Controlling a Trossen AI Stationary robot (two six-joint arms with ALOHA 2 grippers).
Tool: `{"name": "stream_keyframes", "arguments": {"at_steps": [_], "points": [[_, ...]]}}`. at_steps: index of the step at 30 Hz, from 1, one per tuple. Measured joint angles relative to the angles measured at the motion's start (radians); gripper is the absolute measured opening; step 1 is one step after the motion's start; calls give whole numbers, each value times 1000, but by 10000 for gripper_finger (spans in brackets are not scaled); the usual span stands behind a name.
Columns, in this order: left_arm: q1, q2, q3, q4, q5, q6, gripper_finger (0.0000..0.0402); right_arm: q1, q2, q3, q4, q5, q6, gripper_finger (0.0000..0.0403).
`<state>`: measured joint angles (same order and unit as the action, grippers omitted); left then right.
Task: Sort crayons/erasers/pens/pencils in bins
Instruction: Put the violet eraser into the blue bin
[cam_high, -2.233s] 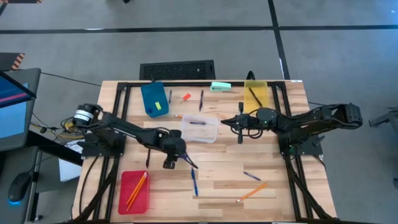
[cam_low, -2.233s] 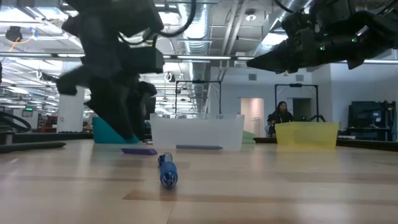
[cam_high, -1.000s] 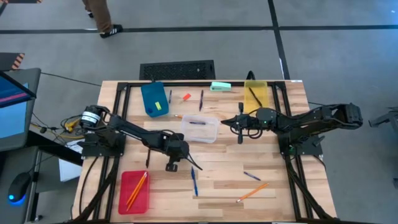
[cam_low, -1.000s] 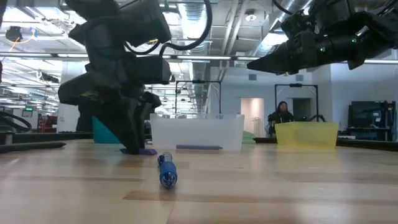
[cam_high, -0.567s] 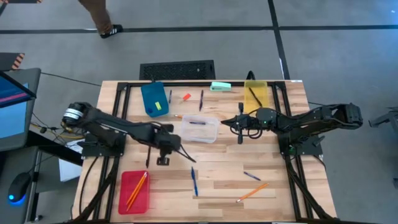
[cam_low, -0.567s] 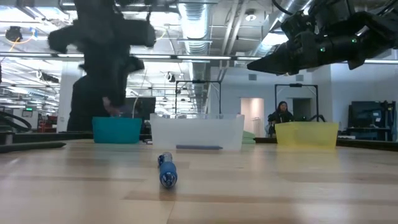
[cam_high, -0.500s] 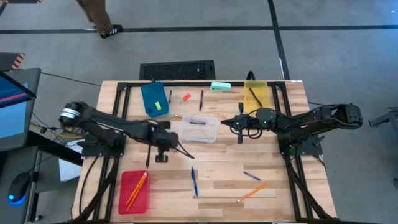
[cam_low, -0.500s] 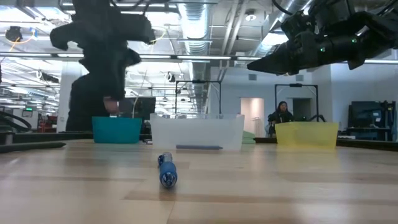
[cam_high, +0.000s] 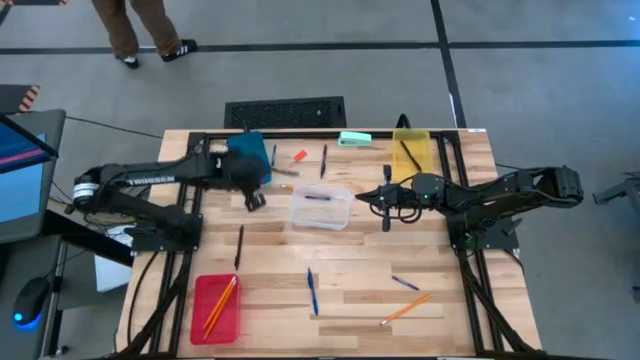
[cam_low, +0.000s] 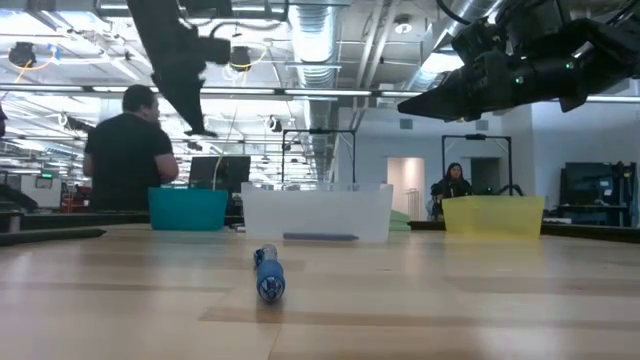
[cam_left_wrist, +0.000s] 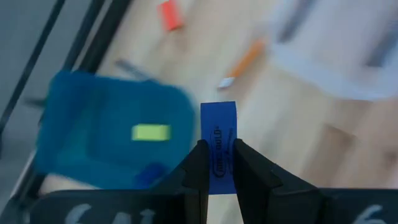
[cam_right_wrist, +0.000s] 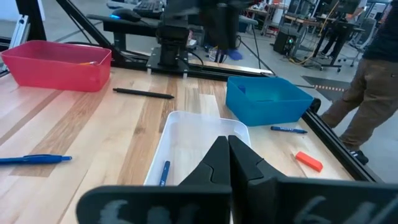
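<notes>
- Holding a small flat blue eraser (cam_left_wrist: 218, 147) with tiny printed letters, the left gripper (cam_left_wrist: 217, 163) pinches it between its two dark fingers, up in the air over the blue bin (cam_high: 244, 157) at the far left of the table (cam_high: 350, 255).
- The blue bin is a smooth plastic tub, and a little yellow eraser (cam_left_wrist: 151, 132) lies flat inside it.
- The right gripper (cam_high: 386, 203) hangs in the air just right of the clear bin (cam_high: 321, 207), with its fingers squeezed tight together and nothing in them.
- The clear bin is a see-through box with round corners in the middle of the table, and a thin blue pen (cam_right_wrist: 163, 173) lies in it.
- The yellow bin (cam_high: 411, 150) is see-through too and sits at the far right edge.
- The red bin (cam_high: 216, 306) sits at the near left corner with thin orange pencils (cam_high: 221, 301) in it.
- An orange-red eraser (cam_high: 300, 156) lies on the wood between the blue bin and the yellow bin.
- More blue pens (cam_high: 311, 291) and an orange pencil (cam_high: 406, 308) lie on the near side of the pale, striped wood table.
- A flat mint-green block (cam_high: 354, 139) lies at the far edge.
</notes>
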<state>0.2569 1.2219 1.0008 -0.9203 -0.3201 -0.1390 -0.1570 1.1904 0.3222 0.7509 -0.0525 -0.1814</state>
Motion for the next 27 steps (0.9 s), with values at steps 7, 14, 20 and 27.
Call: {"name": "stream_keyframes", "arguments": {"at_steps": [7, 14, 20, 27], "points": [[304, 100, 1, 63, 107, 146, 42, 5, 0, 0, 5, 0, 8, 3], [495, 289, 1, 137, 154, 258, 43, 8, 0, 0, 12, -1, 8, 3], [563, 400, 2, 212, 159, 292, 43, 8, 0, 0, 12, -1, 7, 3], [599, 416, 3, 242, 182, 292, 43, 8, 0, 0, 12, -1, 0, 3]]}}
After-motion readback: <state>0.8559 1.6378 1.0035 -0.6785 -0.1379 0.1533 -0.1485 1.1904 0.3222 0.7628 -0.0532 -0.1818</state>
